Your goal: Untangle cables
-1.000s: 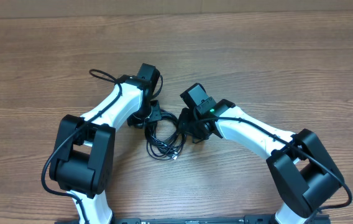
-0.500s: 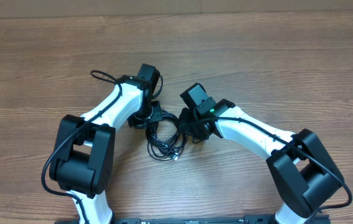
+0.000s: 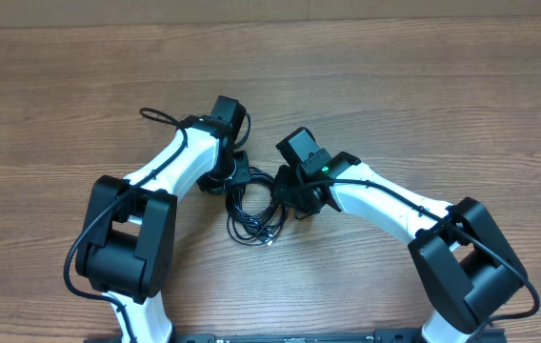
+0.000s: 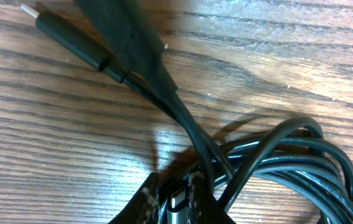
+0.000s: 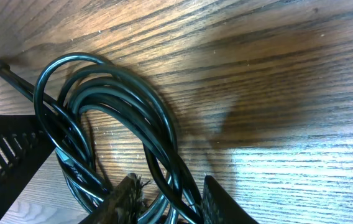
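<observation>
The cables (image 3: 251, 210) lie coiled twelve-to-six, at five o'clock from my left gripper (image 4: 175, 204), whose closure I cannot tell, and at nine o'clock from my right gripper (image 5: 171, 202), which is part open astride several strands.

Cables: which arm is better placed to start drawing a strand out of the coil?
Left. The left tool sits at the plug end leaving the cables, so it could likely draw that strand out; the right tool straddles the coiled strands, better for anchoring.

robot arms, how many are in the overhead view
2: the left arm reaches in from the left of the coiled cables, the right arm from their right. No other arm shows.
</observation>
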Robot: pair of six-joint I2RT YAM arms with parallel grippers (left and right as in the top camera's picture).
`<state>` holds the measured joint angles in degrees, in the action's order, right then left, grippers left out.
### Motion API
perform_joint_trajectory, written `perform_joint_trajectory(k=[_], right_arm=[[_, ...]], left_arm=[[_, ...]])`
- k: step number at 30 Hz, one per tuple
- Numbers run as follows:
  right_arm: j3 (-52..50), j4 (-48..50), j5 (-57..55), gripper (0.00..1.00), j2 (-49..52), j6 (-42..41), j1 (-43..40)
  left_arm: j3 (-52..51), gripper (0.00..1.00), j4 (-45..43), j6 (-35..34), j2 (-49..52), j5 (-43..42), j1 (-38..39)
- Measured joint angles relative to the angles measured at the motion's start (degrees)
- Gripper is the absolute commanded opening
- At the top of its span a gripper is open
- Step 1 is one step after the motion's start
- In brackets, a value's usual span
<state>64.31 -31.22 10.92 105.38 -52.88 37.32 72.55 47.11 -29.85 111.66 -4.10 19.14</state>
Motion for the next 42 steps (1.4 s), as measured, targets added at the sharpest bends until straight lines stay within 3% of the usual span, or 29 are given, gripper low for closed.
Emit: perform_joint_trajectory(k=[2,3,4,15,21,34,42], right_arm=[[0.0,0.0,0.0,0.31,0.0,0.0,0.0],[0.0,0.0,0.0,0.31,0.0,0.0,0.0],[0.0,0.0,0.0,0.31,0.0,0.0,0.0],[0.0,0.1,0.0,0.31,0.0,0.0,0.0],[0.0,0.1,-0.1,0.15,0.0,0.0,0.0],[-1.3,0.2,0.0,0.17,0.0,-4.0,0.0],[-2.5,2.0,1.6,0.08,0.0,-5.6,0.0]], left_arm=[[0.0,0.15,0.0,0.0,0.0,-0.3,0.0],[0.0,0.06,0.2,0.0,0.0,-0.4,0.0],[0.0,0.04,0.3,-0.2,0.0,-0.5,0.0],[0.9,0.04,5.4,1.6,0.0,-1.3,0.0],[3.8,0.04,10.4,1.7,0.0,-1.3,0.0],[6.0,0.04,12.9,1.8,0.0,-2.8,0.0],[5.9,0.04,12.5,1.8,0.0,-3.5,2.7]])
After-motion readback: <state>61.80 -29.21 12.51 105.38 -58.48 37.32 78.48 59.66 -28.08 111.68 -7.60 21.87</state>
